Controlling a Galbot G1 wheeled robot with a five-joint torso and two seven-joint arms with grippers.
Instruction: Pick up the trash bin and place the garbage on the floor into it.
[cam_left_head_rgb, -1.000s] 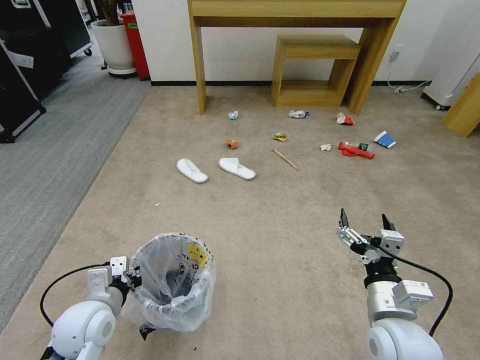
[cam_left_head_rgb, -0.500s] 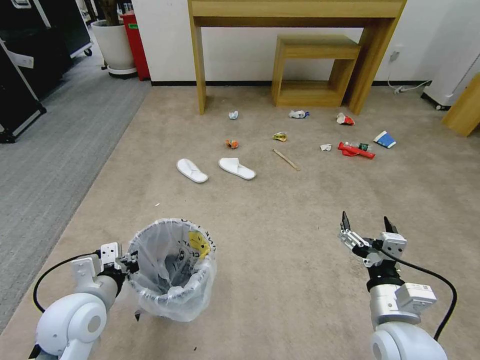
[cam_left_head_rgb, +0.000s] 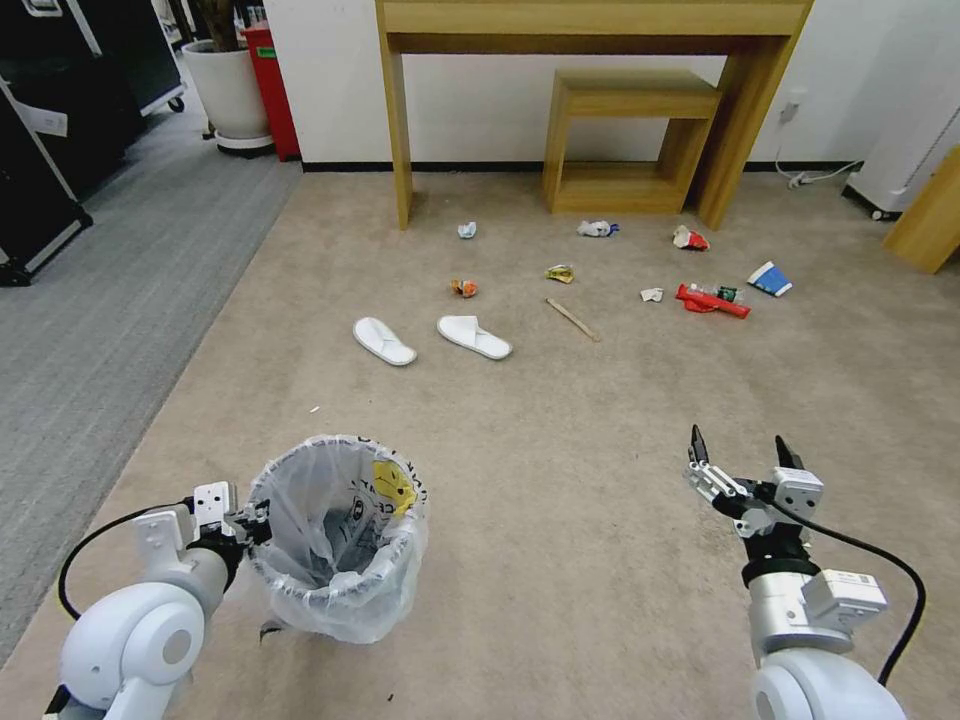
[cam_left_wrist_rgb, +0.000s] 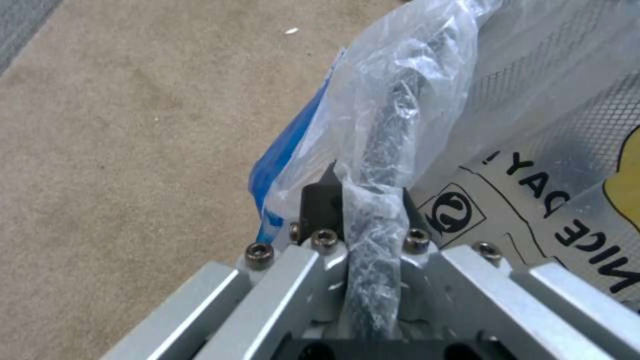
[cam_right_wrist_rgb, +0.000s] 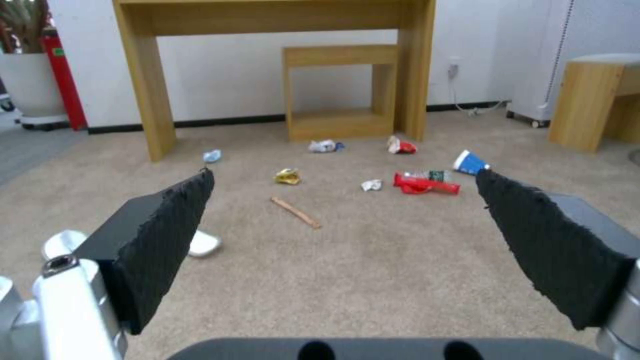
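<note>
Beside the left hand (cam_left_head_rgb: 252, 520) clamping its rim, trash bin (cam_left_head_rgb: 335, 540) upright, mouth up

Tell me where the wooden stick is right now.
In the head view the wooden stick lies on the floor mid-carpet, just right of the two white slippers and ahead of the right gripper.

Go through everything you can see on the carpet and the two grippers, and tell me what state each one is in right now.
left gripper: shut on the trash bin's rim
trash bin: upright, bag-lined, mouth open
right gripper: open, holding nothing
two white slippers: lying flat, side by side
wooden stick: lying flat
blue-white paper cup: on its side
red packet: lying flat
</note>
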